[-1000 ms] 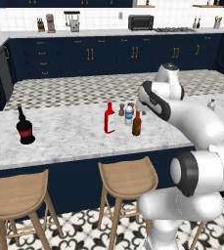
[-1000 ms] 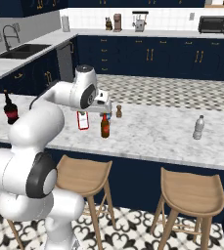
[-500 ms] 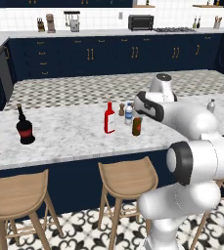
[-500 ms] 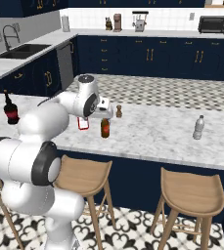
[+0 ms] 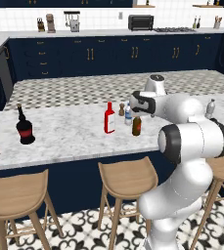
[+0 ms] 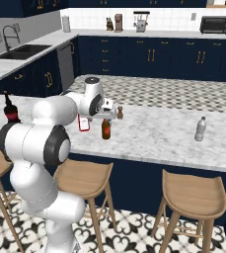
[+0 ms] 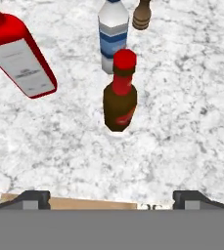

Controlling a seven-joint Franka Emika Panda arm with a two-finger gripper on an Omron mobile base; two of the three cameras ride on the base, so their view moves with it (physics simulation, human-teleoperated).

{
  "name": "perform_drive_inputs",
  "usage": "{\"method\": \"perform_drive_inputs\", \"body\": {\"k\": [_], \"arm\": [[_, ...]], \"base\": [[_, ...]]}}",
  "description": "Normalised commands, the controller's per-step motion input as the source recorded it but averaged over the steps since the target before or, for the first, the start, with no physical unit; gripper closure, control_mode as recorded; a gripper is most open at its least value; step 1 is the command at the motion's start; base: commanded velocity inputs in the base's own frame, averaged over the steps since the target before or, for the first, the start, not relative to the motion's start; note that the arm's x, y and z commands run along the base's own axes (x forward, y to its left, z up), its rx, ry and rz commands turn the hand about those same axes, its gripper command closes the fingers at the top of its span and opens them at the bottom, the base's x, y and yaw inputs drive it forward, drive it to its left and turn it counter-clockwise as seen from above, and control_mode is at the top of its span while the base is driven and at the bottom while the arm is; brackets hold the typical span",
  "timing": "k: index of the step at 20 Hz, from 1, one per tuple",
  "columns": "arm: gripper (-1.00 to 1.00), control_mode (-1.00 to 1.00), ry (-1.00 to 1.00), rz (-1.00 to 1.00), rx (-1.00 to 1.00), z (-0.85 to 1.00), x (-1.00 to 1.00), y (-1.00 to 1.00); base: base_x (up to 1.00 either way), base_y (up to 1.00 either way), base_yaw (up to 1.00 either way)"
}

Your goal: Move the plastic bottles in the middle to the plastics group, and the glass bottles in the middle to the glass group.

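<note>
Brown bottle (image 7: 120,105): upright on the marble surface (image 7: 182,97), red cap up, long axis vertical.
Position: centred ahead of the claw (image 7: 111,197), apart from it; water bottle (image 7: 113,34) just behind it, red bottle (image 7: 20,56) to one side, both upright.
Claw: fingers spread wide, holding nothing.
Arm: bent over the surface's near edge, hand angled down at the bottles.
</note>
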Motion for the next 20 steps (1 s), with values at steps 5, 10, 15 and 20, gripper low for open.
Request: {"method": "perform_drive_inputs", "body": {"k": [5,10,15,20], "arm": [[-1.00,-1.00,0.00,0.00,0.00,-0.28,0.40,-0.02],[-1.00,-1.00,0.00,0.00,0.00,-0.31,0.26,0.00],[-1.00,-1.00,0.00,0.00,0.00,-0.15,0.42,0.00],[-1.00,-1.00,0.00,0.00,0.00,-0.04,0.39,0.00]], "base": [[0.00,0.00,0.00],[0.00,0.00,0.00],[0.00,0.00,0.00],[0.00,0.00,0.00]]}}
